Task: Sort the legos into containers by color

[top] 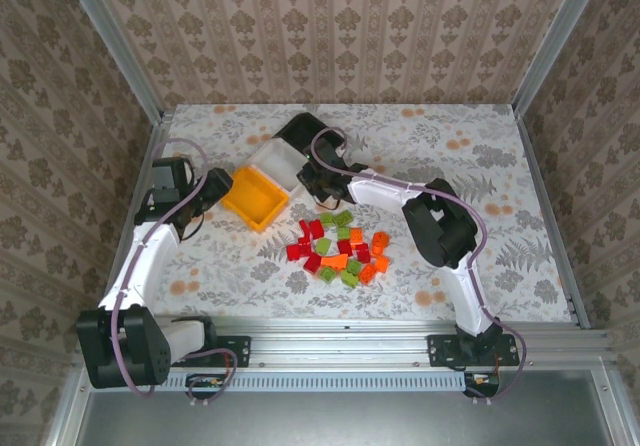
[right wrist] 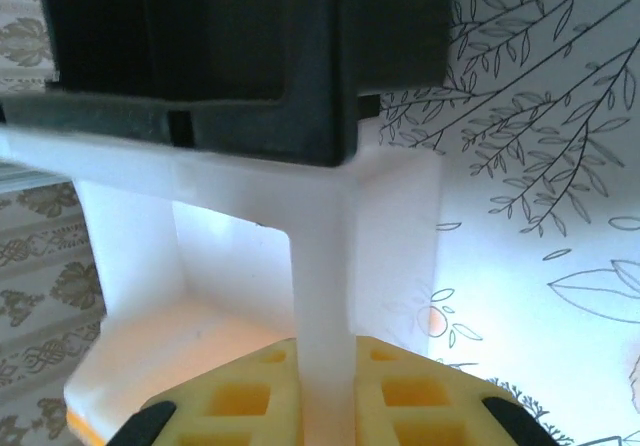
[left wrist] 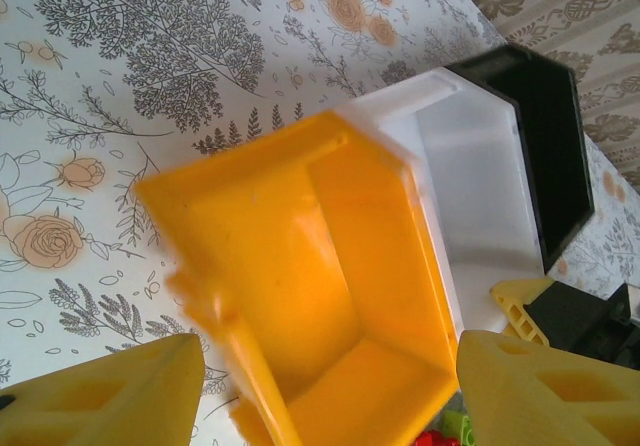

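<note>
The tabletop point(top: 470, 146) in front of me is pale, printed all over with grey leaves and orange roses. Three open bins stand on it in a slanting row, left of centre. The yellow-orange bin point(top: 255, 198) is nearest me. The white bin point(top: 276, 156) touches its far side, and the black bin point(top: 300, 126) is pressed against the white one beyond that. Just right of the yellow-orange bin, and closer to me, lie the legos point(top: 337, 261) in a loose flat cluster. Red, orange and light green are mixed, many touching, with reds gathered mostly along the left edge.
</note>
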Tool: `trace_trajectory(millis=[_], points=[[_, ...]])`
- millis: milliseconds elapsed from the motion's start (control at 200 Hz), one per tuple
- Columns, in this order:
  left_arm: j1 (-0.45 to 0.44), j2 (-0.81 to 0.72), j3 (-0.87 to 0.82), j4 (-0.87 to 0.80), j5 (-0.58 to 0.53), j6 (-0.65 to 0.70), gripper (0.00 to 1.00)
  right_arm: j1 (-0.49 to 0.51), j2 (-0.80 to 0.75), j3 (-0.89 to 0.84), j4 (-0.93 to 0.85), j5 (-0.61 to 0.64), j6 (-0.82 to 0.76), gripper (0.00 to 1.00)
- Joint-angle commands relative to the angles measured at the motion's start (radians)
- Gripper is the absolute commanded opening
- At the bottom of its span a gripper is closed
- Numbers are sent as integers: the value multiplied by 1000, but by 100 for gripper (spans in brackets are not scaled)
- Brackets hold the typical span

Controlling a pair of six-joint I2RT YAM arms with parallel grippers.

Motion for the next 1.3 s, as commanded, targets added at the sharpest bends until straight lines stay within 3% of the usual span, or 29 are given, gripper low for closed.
trace_trajectory(millis=[0,170,445,775,945,1115,1295], points=[[11,-25,0,-29,23,1,69,-30,38,82,-90,9,-102,9],[13,-25,2,-28,23,-2,69,-87,109,265,-196,-75,-245,0],[17,-22,22,-40,24,2,69,-154,164,535,-374,-197,-509,0],[17,8,35,-37,41,3,71,-335,164,656,-665,-400,-892,0],[17,24,25,-19,47,-8,71,-419,190,688,-714,-479,-950,0],[17,37,26,-18,44,-6,71,-428,321,852,-811,-500,-994,0],[15,49,29,-19,44,1,71,-432,402,923,-797,-536,-992,0]])
